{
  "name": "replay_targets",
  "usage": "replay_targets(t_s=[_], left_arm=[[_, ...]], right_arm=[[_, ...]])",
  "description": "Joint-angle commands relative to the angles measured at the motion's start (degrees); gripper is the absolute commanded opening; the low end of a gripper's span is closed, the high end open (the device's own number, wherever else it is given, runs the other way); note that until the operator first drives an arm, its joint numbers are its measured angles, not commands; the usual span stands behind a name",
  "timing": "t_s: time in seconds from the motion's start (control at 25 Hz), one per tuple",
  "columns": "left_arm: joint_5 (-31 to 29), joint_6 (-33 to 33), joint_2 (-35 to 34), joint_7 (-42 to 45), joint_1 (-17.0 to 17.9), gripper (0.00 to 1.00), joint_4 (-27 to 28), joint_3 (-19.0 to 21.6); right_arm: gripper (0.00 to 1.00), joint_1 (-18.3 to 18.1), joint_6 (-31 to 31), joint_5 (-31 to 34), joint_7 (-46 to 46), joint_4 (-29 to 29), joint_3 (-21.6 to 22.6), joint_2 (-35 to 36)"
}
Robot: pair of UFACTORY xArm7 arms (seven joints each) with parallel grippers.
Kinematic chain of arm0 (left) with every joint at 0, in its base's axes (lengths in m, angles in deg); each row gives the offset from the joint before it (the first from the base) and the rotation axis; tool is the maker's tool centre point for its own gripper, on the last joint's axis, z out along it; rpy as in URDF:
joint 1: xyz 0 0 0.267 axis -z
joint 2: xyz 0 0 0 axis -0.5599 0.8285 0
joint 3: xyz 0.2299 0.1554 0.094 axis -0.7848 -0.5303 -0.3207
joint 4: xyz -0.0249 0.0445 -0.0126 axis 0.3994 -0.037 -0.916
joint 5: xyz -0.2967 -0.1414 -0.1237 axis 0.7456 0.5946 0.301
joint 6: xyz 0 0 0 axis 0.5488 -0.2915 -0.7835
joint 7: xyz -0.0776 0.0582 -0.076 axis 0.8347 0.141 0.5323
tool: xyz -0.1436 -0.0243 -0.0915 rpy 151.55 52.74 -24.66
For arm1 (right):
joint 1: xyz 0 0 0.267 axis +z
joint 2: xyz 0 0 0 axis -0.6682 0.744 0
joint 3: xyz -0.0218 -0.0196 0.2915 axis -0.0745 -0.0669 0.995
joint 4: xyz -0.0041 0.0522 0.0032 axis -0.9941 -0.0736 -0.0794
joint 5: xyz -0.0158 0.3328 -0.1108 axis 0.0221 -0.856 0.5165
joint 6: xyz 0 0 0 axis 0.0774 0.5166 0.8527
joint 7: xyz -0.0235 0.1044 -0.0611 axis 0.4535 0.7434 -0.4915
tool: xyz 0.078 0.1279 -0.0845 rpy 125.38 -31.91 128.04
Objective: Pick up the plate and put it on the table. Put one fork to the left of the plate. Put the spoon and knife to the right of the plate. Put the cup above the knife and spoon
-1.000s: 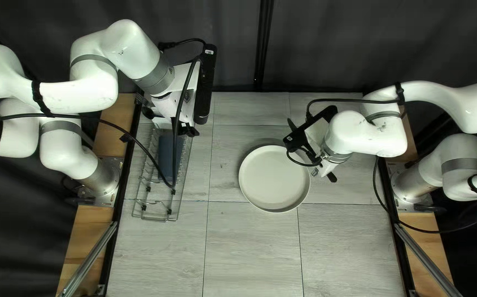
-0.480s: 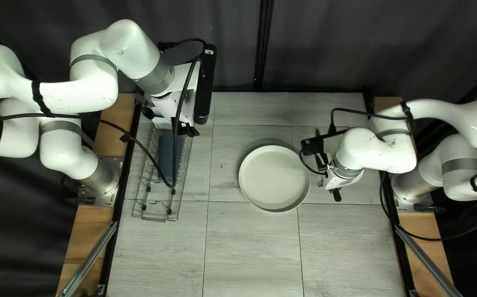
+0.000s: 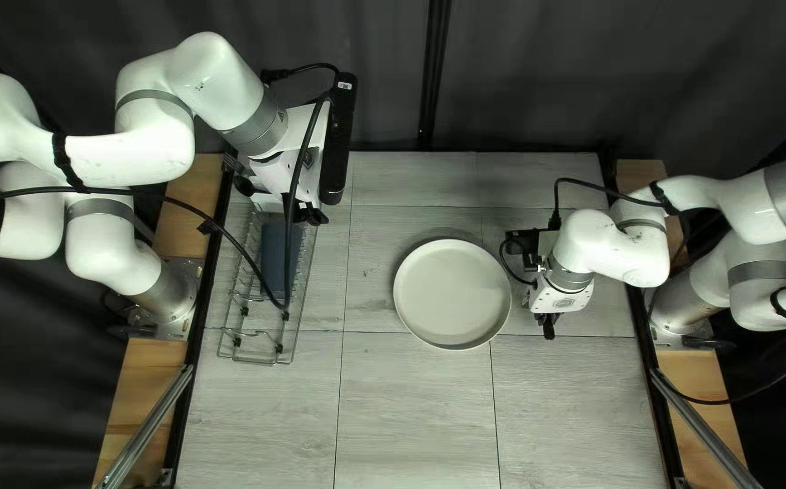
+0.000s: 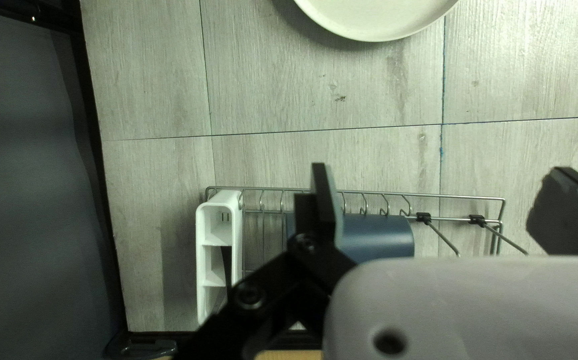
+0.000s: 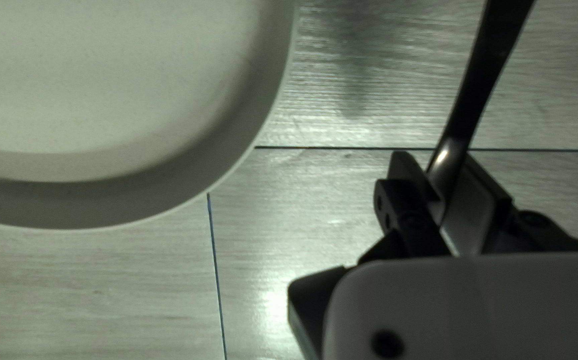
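Observation:
The pale plate (image 3: 452, 294) lies flat on the table, and its rim shows in the right wrist view (image 5: 272, 87). Right of it is my right gripper (image 3: 549, 322); in its wrist view the gripper (image 5: 445, 185) is shut on a dark metal utensil (image 5: 482, 73), whose far end is out of view, so its kind is unclear. My left gripper (image 3: 309, 214) hangs over the rack; from its wrist the gripper (image 4: 445, 207) stands open, fingers wide apart and empty. A blue cup (image 4: 379, 235) lies in the rack below, partly hidden by one finger.
The wire rack (image 3: 261, 349) stands along the table's left side. At its far end is a white cutlery holder (image 4: 205, 267) with a dark slim item inside, partly hidden. A black cable from my left arm hangs across the rack.
My right gripper has moved down toward the table, away from the plate's edge, and turned; over the last half second it shifted only slightly. The plate and left arm have not moved.

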Motion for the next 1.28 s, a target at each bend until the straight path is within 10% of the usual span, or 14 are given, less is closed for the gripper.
replay_targets(t_s=[0.04,0.24,0.28,0.32,0.8,1.28], left_arm=[[0.0,0.0,0.0,0.0,0.0,1.0,0.0,0.0],[0.0,0.0,0.0,0.0,0.0,1.0,0.0,0.0],[0.0,0.0,0.0,0.0,0.0,1.0,0.0,0.0],[0.0,0.0,0.0,0.0,0.0,1.0,0.0,0.0],[0.0,0.0,0.0,0.0,0.0,1.0,0.0,0.0],[0.0,0.0,0.0,0.0,0.0,1.0,0.0,0.0]], right_arm=[[0.0,-0.04,2.54,-2.5,-3.78,0.34,-1.05,2.58],[0.1,-0.04,3.48,-4.17,-6.14,-0.05,-1.55,4.16],[0.67,-0.11,3.33,-4.02,-6.06,-0.29,-1.59,4.26],[1.0,-0.23,3.04,-3.81,-5.87,-0.3,-1.66,3.99],[1.0,-2.85,-26.45,19.38,7.97,-13.13,8.12,-11.48],[1.0,-0.8,-27.93,20.79,3.25,-12.13,8.12,-15.69]])
